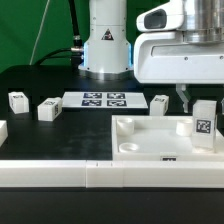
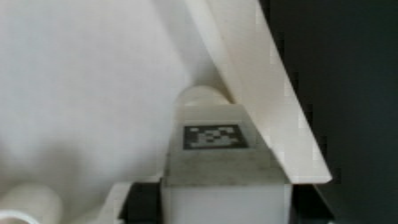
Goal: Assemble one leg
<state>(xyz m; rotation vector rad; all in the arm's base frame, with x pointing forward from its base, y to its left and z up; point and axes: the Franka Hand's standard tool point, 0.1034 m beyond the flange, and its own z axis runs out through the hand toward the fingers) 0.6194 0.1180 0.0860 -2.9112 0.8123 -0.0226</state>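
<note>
My gripper [image 1: 200,104] is shut on one leg [image 1: 204,125], a small white block with a black-and-white tag, and holds it upright over the right end of the large white tray [image 1: 150,128]. In the wrist view the held leg [image 2: 217,140] sits between my dark fingers [image 2: 143,200], tag facing the camera, next to the tray's rim [image 2: 267,90]. I cannot tell whether the leg touches the tray. Three more legs lie on the black table: two at the exterior view's left [image 1: 17,100] [image 1: 48,108] and one behind the tray [image 1: 160,103].
The marker board [image 1: 105,98] lies at the back centre in front of the robot base [image 1: 105,45]. A long white wall [image 1: 100,175] runs along the front edge. A round corner socket [image 1: 128,148] shows in the tray's near left corner.
</note>
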